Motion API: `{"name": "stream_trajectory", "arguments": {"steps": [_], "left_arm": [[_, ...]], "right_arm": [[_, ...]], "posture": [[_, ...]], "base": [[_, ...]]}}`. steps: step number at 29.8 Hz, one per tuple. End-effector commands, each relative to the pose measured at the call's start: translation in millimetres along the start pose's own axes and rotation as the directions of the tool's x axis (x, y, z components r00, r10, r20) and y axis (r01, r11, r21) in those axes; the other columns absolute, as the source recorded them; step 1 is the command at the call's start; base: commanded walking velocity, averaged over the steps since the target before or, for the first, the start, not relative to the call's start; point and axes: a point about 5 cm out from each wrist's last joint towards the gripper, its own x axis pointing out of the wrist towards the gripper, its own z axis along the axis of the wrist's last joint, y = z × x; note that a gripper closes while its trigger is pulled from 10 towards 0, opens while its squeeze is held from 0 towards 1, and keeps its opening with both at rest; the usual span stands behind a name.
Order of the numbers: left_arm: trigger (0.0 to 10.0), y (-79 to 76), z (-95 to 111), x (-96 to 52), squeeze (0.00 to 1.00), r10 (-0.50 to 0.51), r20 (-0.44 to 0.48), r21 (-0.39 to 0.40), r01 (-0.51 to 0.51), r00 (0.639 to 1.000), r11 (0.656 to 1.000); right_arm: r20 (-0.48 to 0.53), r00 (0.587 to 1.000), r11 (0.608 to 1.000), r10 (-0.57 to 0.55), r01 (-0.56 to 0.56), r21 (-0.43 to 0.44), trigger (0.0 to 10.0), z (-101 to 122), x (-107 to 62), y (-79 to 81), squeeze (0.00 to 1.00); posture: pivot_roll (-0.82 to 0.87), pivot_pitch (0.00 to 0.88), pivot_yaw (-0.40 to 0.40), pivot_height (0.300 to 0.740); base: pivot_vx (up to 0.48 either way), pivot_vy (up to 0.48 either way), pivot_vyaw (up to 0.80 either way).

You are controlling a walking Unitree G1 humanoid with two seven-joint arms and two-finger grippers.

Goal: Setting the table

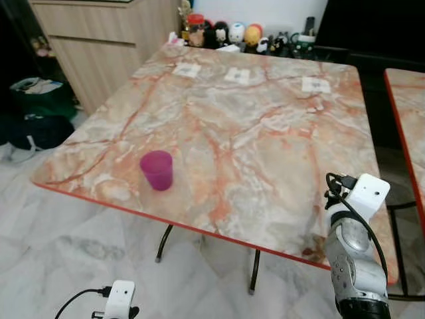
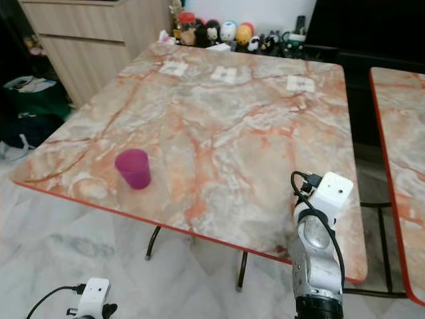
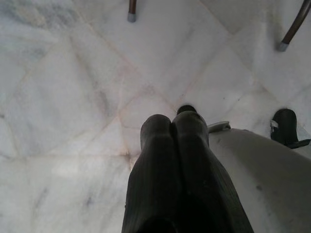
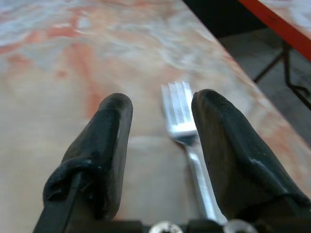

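A purple plastic cup (image 1: 157, 169) stands upright near the front left corner of the marble table (image 1: 252, 119). A silver fork (image 4: 181, 119) lies flat on the tabletop, tines pointing away, between the fingers of my right gripper (image 4: 160, 104). That gripper is open, and the fork sits close to one finger (image 4: 218, 126). My right arm (image 1: 355, 252) reaches up over the table's front right edge. My left gripper (image 3: 172, 121) hangs shut and empty above the marble floor (image 3: 73, 97), below the table's front edge.
Three white cards (image 1: 238, 75) lie on the far half of the table, and small toy figures (image 1: 232, 32) line its back edge. A wooden cabinet (image 1: 99, 40) and bags (image 1: 36, 100) stand at the left. A second table (image 1: 408, 113) is at the right. Table legs (image 1: 163, 242) stand below.
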Motion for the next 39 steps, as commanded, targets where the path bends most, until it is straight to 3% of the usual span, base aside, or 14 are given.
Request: {"name": "stream_trajectory", "arguments": {"steps": [1,7,27,28,29,30,39], "left_arm": [[10.0,-0.4,-6.2,-0.9,0.00,-0.001,-0.028,-0.013,0.000,1.000,1.000],[10.0,-0.8,-6.2,-0.9,0.00,-0.002,-0.028,-0.009,0.002,1.000,1.000],[10.0,-0.7,-4.8,-0.4,0.00,-0.002,-0.028,-0.010,0.001,1.000,1.000],[10.0,-0.6,-4.8,-0.5,0.00,-0.001,-0.028,-0.011,0.000,1.000,1.000],[10.0,-0.6,-4.8,-0.4,0.00,0.000,-0.028,-0.012,0.000,1.000,1.000],[10.0,-0.6,-4.9,-0.5,0.00,0.000,-0.029,-0.012,-0.001,1.000,1.000],[10.0,0.1,-5.5,-0.7,0.00,-0.001,-0.031,-0.010,0.000,1.000,1.000]], "right_arm": [[-0.011,1.000,1.000,0.003,-0.003,-0.014,10.0,0.9,0.2,-4.3,0.00],[-0.081,0.996,0.999,-0.036,0.035,-0.011,10.0,-5.7,4.0,-11.9,0.00],[-0.217,0.976,1.000,-0.014,0.012,-0.008,10.0,-27.4,5.0,-13.2,0.00],[-0.225,0.974,1.000,-0.012,0.011,-0.008,3.3,-29.6,5.3,-13.4,0.00],[-0.227,0.974,1.000,-0.011,0.010,-0.006,3.3,-30.1,5.5,-13.3,0.00],[-0.229,0.974,1.000,-0.008,0.008,-0.003,0.0,-30.5,5.6,-13.1,0.00],[-0.237,0.971,1.000,0.005,-0.003,0.011,0.0,-33.5,5.6,-11.6,0.00]], "posture": [[0.05,0.077,-0.014,0.740],[0.05,0.057,-0.012,0.740],[0.06,0.076,-0.012,0.740],[0.06,0.075,-0.012,0.740],[0.06,0.075,-0.012,0.740],[0.06,0.076,-0.012,0.740],[0.06,0.080,-0.010,0.740]], "base": [[0.000,0.000,0.00],[0.000,0.000,0.00],[0.000,0.000,0.00],[0.000,0.000,0.00],[0.000,0.000,0.00],[0.000,0.000,0.00],[0.000,0.000,0.00]]}}
